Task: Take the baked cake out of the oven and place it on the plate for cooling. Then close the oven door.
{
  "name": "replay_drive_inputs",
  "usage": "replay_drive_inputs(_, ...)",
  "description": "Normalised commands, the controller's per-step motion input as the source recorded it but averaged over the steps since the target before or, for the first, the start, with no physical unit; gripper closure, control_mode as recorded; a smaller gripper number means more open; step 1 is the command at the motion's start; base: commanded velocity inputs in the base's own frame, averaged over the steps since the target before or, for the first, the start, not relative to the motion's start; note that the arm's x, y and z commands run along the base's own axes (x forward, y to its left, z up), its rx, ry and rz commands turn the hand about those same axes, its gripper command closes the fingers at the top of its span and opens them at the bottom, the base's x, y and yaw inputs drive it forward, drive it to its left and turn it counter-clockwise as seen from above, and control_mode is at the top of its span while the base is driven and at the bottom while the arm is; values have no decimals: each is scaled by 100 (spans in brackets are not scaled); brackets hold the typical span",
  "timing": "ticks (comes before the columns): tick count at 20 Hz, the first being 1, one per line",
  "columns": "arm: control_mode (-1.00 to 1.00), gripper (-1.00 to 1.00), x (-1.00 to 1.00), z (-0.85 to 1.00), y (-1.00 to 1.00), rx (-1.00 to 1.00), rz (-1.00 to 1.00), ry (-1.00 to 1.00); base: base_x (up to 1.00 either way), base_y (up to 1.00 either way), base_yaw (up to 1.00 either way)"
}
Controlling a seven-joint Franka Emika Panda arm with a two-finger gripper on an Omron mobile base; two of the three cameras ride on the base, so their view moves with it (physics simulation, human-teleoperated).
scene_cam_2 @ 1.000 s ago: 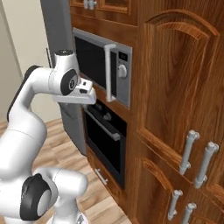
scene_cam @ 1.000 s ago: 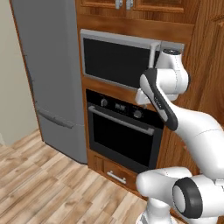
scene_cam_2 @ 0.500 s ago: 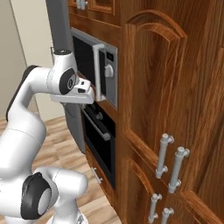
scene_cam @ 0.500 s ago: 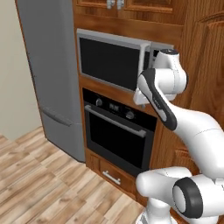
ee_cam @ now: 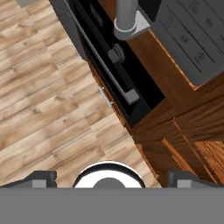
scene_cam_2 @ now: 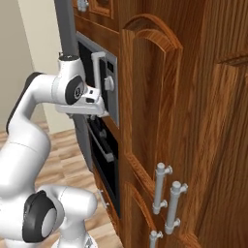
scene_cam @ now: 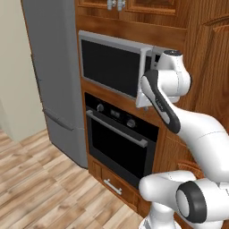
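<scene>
your base drove in closer, so the cabinets swung nearer. the built-in black oven (scene_cam: 120, 147) sat left, its glass-windowed black oven door (scene_cam: 114, 154) still closed, cake unseen. your hand (scene_cam_2: 95, 115), tips apart and empty, hung by the silver-framed microwave (scene_cam: 114, 67).
</scene>
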Motion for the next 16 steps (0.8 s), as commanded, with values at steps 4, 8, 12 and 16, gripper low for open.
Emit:
replay_drive_inputs(4,-100,-100,0,-4,0,0,4,1,1,-6,14)
replay_drive_inputs(8,-100,-100,0,-11,16,-1,14,4,0,0,0)
replay_drive_inputs(12,-100,-100,6,-30,67,-12,9,8,0,0,0)
replay_drive_inputs(16,-100,-100,16,-38,79,-26,1,3,0,0,0)
